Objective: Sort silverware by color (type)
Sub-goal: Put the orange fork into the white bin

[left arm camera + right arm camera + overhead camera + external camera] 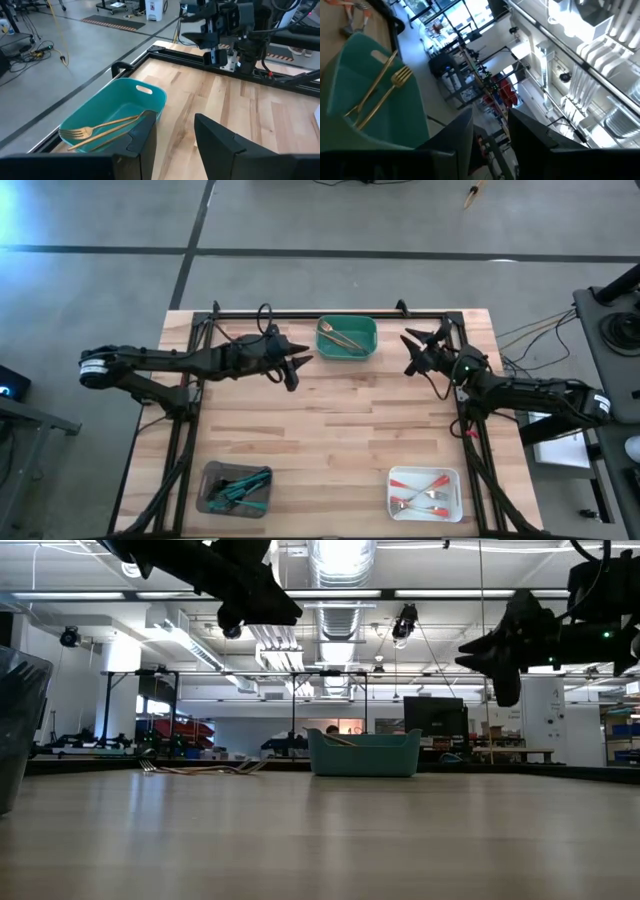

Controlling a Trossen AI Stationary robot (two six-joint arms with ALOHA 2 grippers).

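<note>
Teal cutlery (240, 486) (grey tray (209, 502)), far gold.

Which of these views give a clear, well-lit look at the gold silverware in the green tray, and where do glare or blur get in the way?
Left wrist view: evenly lit, the gold fork in the green tray is crisp. Right wrist view: tilted, bright ceiling lights glare, fork still readable. Low view: tabletop foreground soft, the tray's contents mostly hidden. High view: even light, cutlery tiny.

Both arms reach toward the far middle of the table (330, 420), raised above it. The left end effector (296, 367) hangs with fingers parted and empty; the right end effector (413, 352) faces it from the opposite side, likewise parted and empty.
</note>
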